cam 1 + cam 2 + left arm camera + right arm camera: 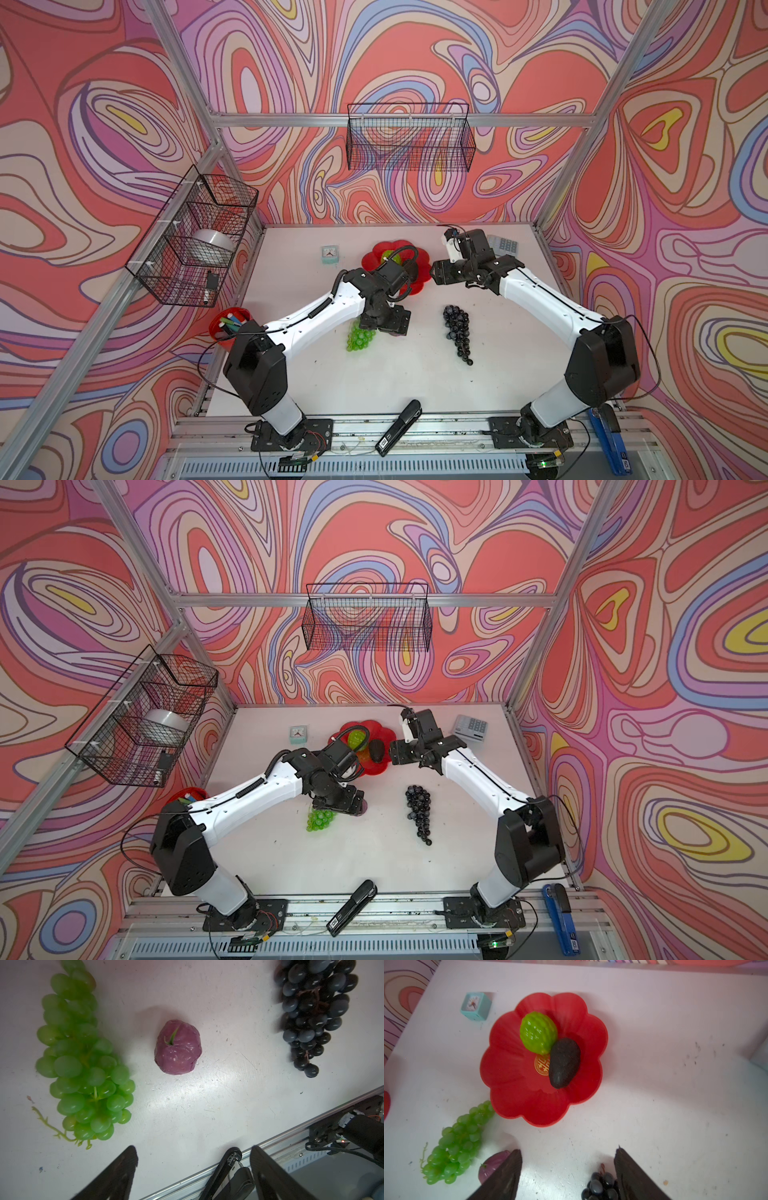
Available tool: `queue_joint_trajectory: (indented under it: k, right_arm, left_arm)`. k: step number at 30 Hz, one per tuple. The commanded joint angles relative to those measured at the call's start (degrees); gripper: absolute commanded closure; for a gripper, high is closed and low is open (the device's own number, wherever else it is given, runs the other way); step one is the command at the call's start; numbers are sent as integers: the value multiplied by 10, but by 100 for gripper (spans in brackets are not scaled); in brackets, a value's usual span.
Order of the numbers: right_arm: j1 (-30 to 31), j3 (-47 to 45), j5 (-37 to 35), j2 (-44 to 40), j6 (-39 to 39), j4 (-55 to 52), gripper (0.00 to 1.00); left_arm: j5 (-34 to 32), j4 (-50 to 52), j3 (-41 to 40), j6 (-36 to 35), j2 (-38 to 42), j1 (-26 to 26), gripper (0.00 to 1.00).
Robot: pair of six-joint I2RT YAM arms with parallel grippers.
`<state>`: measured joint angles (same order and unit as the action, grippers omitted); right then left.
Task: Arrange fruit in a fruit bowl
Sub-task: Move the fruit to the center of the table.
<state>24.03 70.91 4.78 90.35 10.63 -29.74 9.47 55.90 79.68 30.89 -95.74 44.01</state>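
Note:
The red flower-shaped fruit bowl (512, 1068) (376, 766) holds a bumpy lime-green ball (538, 1032) and a black avocado (564, 1062). On the white table in front of it lie a green grape bunch (83, 1064) (360, 338), a small purple fruit (178, 1047) and a dark grape bunch (311, 1012) (458, 332). My left gripper (193, 1148) (384, 324) hangs open above the purple fruit, holding nothing. My right gripper (569, 1149) (441, 272) hovers open and empty by the bowl's right side, above the table between the bowl and the dark grapes.
A teal clock (330, 254) sits left of the bowl and a calculator (470, 728) at the back right. A red cup of markers (232, 324) stands at the left edge. A black stapler (399, 426) lies across the front rail. Wire baskets (409, 137) (195, 237) hang on the walls.

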Motion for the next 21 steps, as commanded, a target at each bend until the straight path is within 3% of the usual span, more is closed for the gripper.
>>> queue_joint_trajectory:
  k: [1,10,21]
  right_arm:
    - [-2,-34,-24,-31,6,25,26]
    - [-2,-80,-41,-89,7,2,26]
    - [-3,-99,-43,-109,11,-14,27]
  left_arm:
    - [-22,11,34,15,-39,5,11]
    - [-32,7,89,1,-131,5,12]
    - [-35,-15,94,-1,-184,3,18]
